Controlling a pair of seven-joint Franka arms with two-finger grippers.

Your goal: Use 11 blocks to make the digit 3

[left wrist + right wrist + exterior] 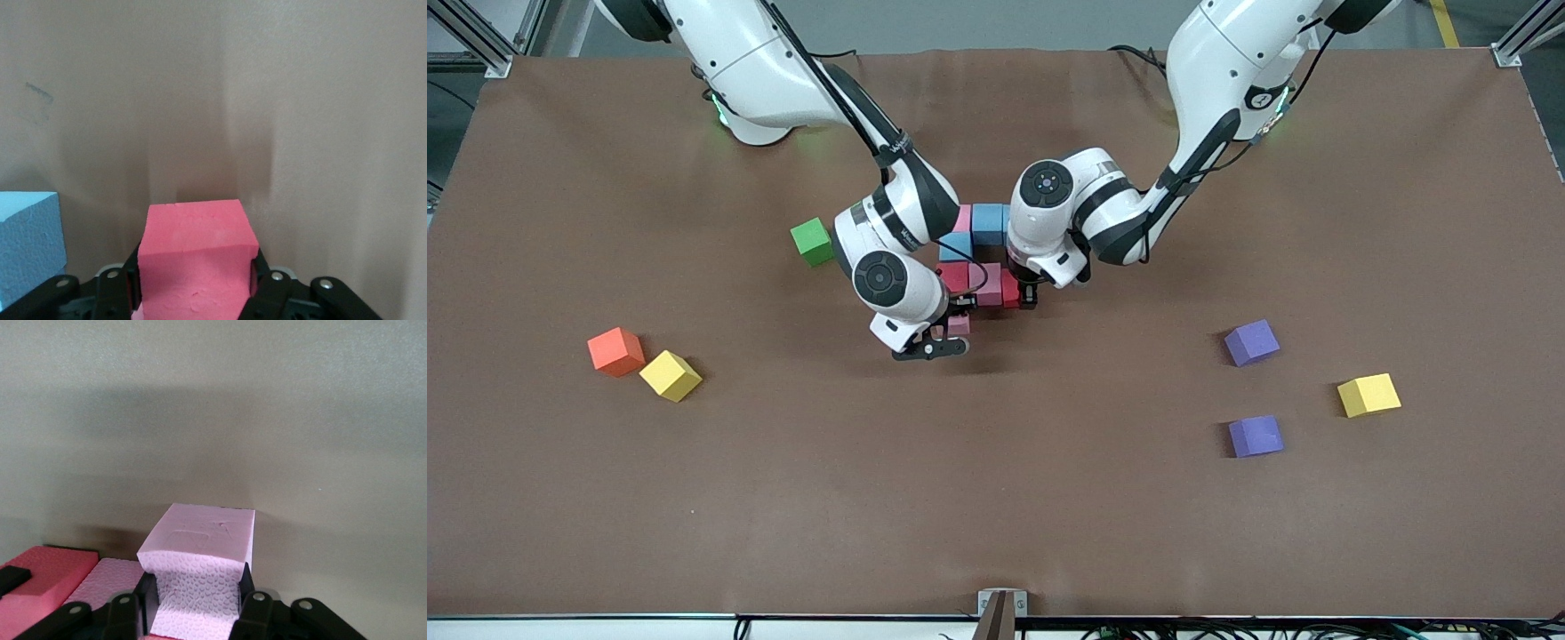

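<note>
Partly built digit 3 point(980, 258) sits mid-table between both arms: light blue cubes point(987, 222) farthest from the front camera, red and pink cubes nearer.

Left gripper point(197, 283) is down at the row's end toward the left arm, fingers clamped on a red cube point(197, 257); a light blue cube point(30, 243) stands beside it.

Right gripper point(193, 600) is at the figure's nearest edge, fingers flanking a pale pink cube point(200, 563); whether they grip or have just parted cannot be told.

Loose: two purple cubes point(1252, 342) and a yellow cube point(1368, 395) toward the left arm's end; the other yellow cube point(670, 375), orange cube point(615, 351) and green cube point(812, 241) toward the right arm's end.
</note>
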